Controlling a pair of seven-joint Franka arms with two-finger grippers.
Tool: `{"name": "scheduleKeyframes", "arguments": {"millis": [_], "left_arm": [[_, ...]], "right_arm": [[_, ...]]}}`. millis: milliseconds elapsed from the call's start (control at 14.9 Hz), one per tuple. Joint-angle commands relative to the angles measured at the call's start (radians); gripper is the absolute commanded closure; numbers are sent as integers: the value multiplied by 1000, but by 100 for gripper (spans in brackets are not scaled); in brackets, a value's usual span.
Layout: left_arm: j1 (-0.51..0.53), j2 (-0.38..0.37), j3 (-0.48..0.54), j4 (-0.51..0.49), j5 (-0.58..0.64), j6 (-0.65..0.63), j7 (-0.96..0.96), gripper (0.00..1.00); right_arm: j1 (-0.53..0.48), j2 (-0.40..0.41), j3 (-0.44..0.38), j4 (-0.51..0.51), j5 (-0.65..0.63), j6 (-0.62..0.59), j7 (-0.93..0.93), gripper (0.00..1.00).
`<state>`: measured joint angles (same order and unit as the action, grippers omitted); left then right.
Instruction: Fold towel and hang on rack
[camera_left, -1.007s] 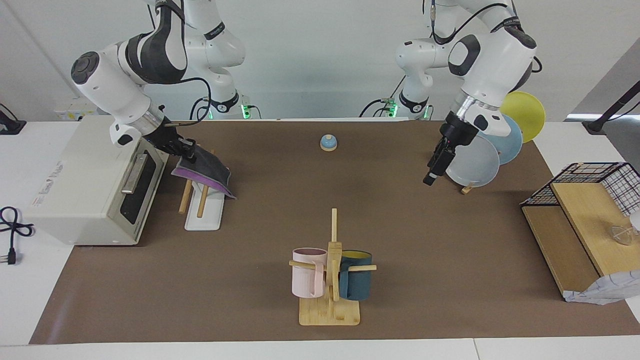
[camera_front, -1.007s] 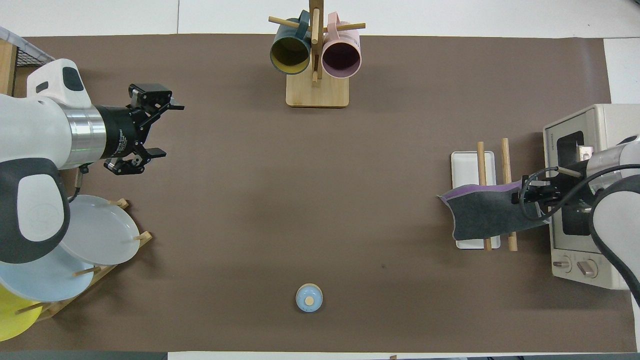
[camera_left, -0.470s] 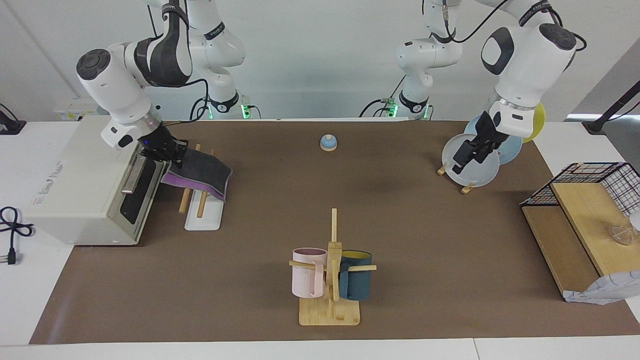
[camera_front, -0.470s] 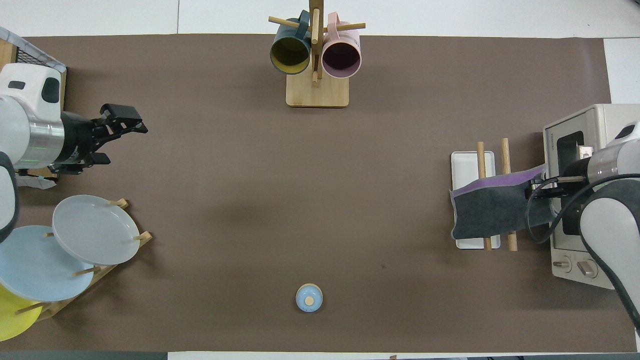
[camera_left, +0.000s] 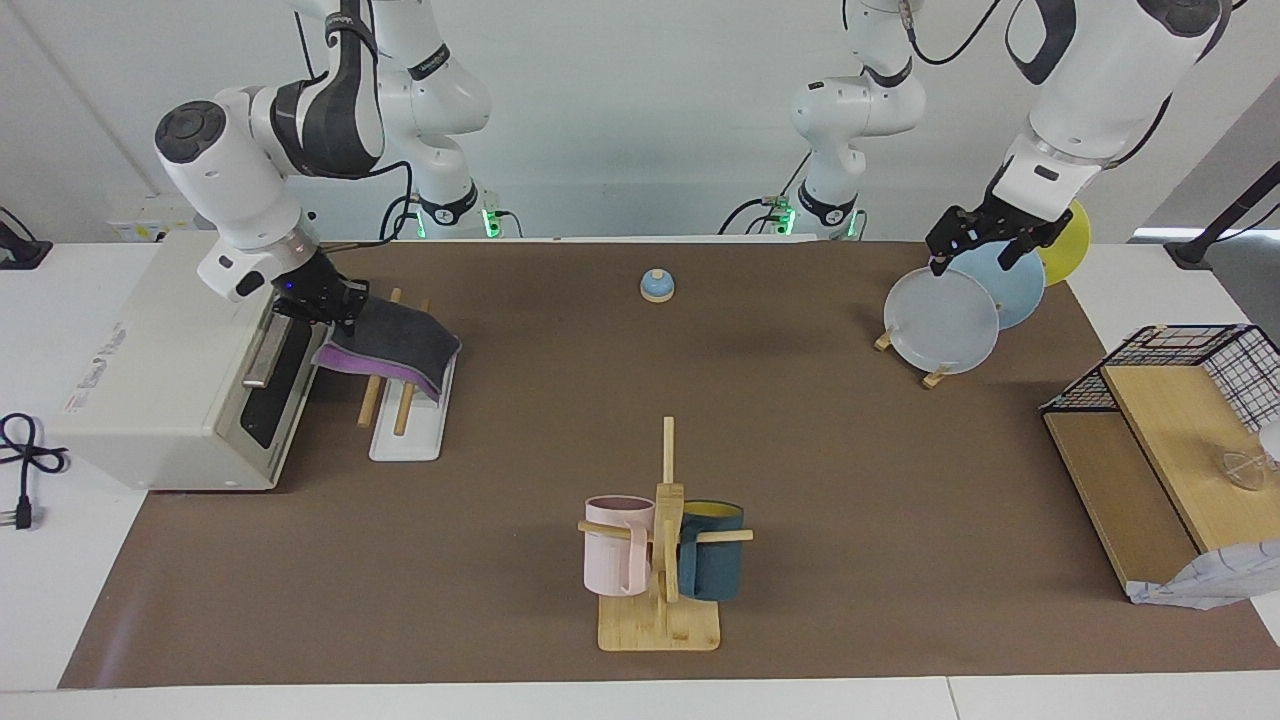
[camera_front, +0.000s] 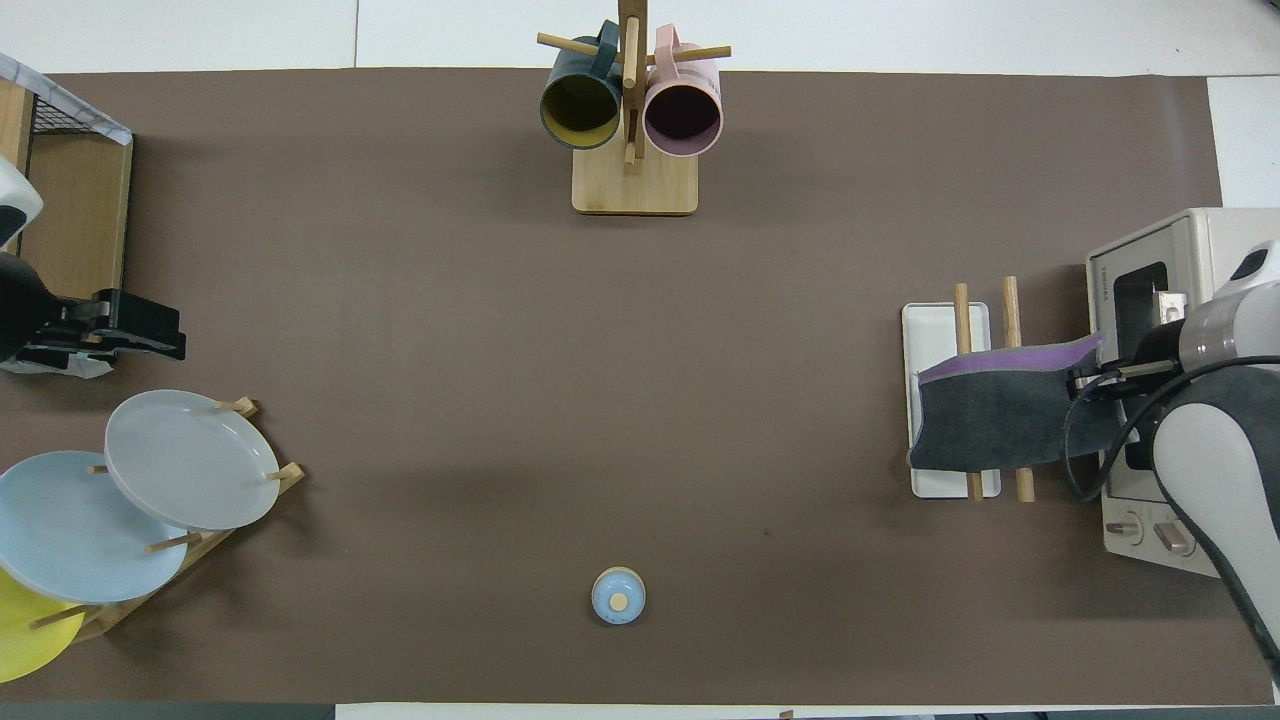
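Note:
The towel (camera_left: 395, 345), folded with dark grey on top and a purple edge showing, lies draped across the rack's two wooden rods (camera_left: 375, 395). It also shows in the overhead view (camera_front: 1000, 420). The rack's white base (camera_left: 405, 435) sits beside the toaster oven and shows from above too (camera_front: 935, 330). My right gripper (camera_left: 325, 300) is shut on the towel's edge toward the oven, just in front of the oven door; it also shows in the overhead view (camera_front: 1095, 385). My left gripper (camera_left: 985, 238) is open and empty, raised over the plate stand; it also shows from above (camera_front: 130, 335).
A toaster oven (camera_left: 170, 370) stands at the right arm's end. A mug tree (camera_left: 660, 540) with two mugs stands farther from the robots. A plate stand (camera_left: 945, 320), a blue bell (camera_left: 657, 286), a wire basket on a wooden shelf (camera_left: 1170, 420) and a pale patterned cloth (camera_left: 1210, 580) are also there.
My right gripper drew the towel a little toward the oven across the rods. My left arm rose and pulled back over the plate stand.

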<state>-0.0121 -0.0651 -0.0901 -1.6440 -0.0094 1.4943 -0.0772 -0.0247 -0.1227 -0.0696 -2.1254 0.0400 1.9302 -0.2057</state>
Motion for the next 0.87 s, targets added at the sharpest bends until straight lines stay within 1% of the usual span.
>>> {"name": "scheduleKeyframes", "arguments": {"millis": [0,201,269,336,403,470,537,671,739,806], "left_arm": [[-32,24,21,40,23,-39,36,0],[-29,25,21,32,3,-8,34,0],[-26,27,23,29,-23,12,25,0],[-26,37,21,29,-55,33,-19,0],[-26,50,15,29,-66,68,-71,0],[-28,50,15,27,-64,73,-78,0],[-28,45,15,26,-60,67,-66,0],[-23,44,17,24,-43,61,25,0],[-22,42,17,21,-41,60,30,0],[-22,41,17,18,-40,61,33,0]], "right_arm": [[-18,-20,8,-27,-17,-3,-27,100],[-21,-26,8,-42,-23,0,-53,100],[-24,-26,8,-48,-28,1,-63,100],[-35,-26,8,-53,-28,3,-69,100],[-40,-28,8,-60,-28,4,-70,100],[-41,-28,8,-65,-28,9,-72,100],[-49,-26,8,-67,-28,12,-90,100],[-57,-25,8,-67,-28,13,-115,100],[-54,-25,10,-65,-28,12,-113,100],[-52,-25,10,-65,-28,10,-112,94]]}}
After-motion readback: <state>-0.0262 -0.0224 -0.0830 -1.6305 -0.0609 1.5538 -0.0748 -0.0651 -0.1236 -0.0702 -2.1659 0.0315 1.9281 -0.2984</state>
